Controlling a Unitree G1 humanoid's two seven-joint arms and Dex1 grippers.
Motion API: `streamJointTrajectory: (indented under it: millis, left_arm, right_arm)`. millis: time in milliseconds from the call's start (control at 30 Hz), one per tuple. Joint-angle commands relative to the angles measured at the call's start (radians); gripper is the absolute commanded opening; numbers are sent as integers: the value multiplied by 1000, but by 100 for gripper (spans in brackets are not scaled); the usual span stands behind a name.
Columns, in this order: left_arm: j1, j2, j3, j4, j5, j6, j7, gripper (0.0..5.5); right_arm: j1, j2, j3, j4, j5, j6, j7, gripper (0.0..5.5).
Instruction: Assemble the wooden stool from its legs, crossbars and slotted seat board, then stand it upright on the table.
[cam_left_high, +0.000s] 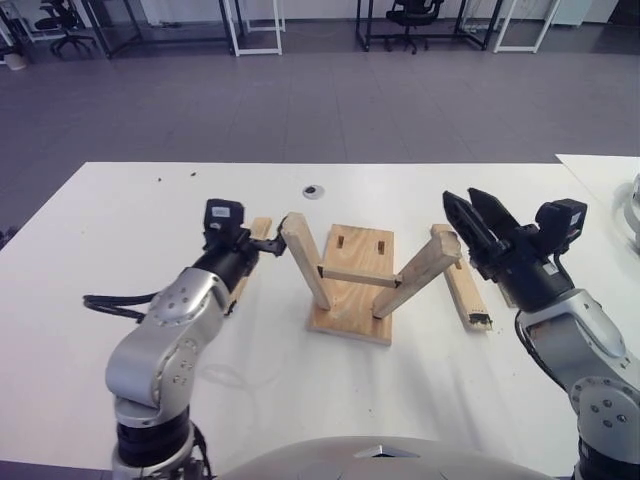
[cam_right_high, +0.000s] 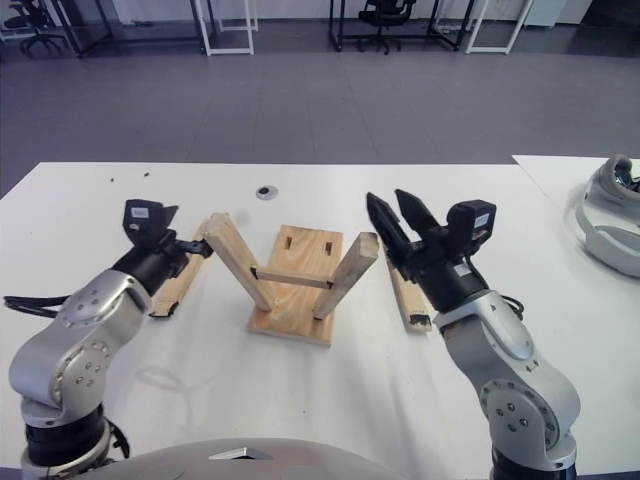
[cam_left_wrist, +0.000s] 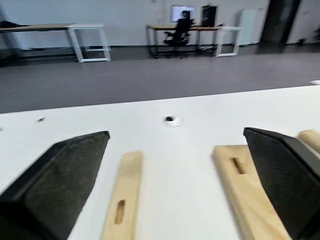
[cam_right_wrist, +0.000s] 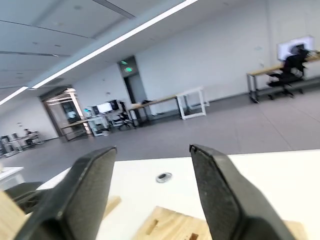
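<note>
The slotted seat board (cam_left_high: 350, 305) lies flat mid-table. Two legs stand in it, splayed outward: the left leg (cam_left_high: 305, 258) and the right leg (cam_left_high: 420, 268), joined by a crossbar (cam_left_high: 358, 277). One loose wooden piece (cam_left_high: 250, 250) lies left of the stool, another (cam_left_high: 465, 290) lies to its right. My left gripper (cam_left_high: 268, 244) is open, raised well above the left loose piece (cam_left_wrist: 122, 200) and close to the left leg's top. My right gripper (cam_left_high: 462, 197) is open and raised beside the right leg's top, holding nothing. Its fingers (cam_right_wrist: 90, 195) frame the seat board (cam_right_wrist: 175, 227).
A small round grommet (cam_left_high: 314, 190) sits in the white table behind the stool. A white headset-like object (cam_right_high: 610, 215) lies on the neighbouring table at the right. A black cable (cam_left_high: 110, 303) trails near the left arm. Free tabletop lies in front of the stool.
</note>
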Motion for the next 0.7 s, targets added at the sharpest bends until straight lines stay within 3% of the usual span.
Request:
streamJointTrajectory:
  millis: [33, 133, 267, 367, 467, 600, 667, 700]
  left_arm:
    - [142, 189, 13, 105, 43, -134, -223, 496]
    - [249, 367, -81, 134, 95, -238, -444, 496]
    - [350, 529, -142, 120, 129, -304, -637, 496]
    - [388, 594, -204, 143, 204, -356, -685, 496]
    - [351, 593, -281, 197, 299, -404, -667, 496]
    - [255, 508, -396, 227, 352, -420, -641, 496]
    - [193, 479, -463, 256, 394, -433, -636, 496]
    - [147, 464, -502, 283, 419, -442, -645, 496]
  right_arm:
    - [-68, -52, 78, 201, -128, -18, 146, 275]
    - [-69, -100, 354, 291, -343, -35, 348, 275]
    - [-43, -142, 469, 231, -319, -10, 597, 275]
    - [-47, -145, 480, 239, -391, -46, 619, 275]
    - [-211, -147, 504, 566, -696, -200, 502, 275]
    - [-513, -54, 560, 1141, -922, -359, 435, 275]
    - [-634, -15, 621, 1394, -1012, -448, 480, 275]
    - [-652, -13, 659, 1454, -1026, -469, 602, 275]
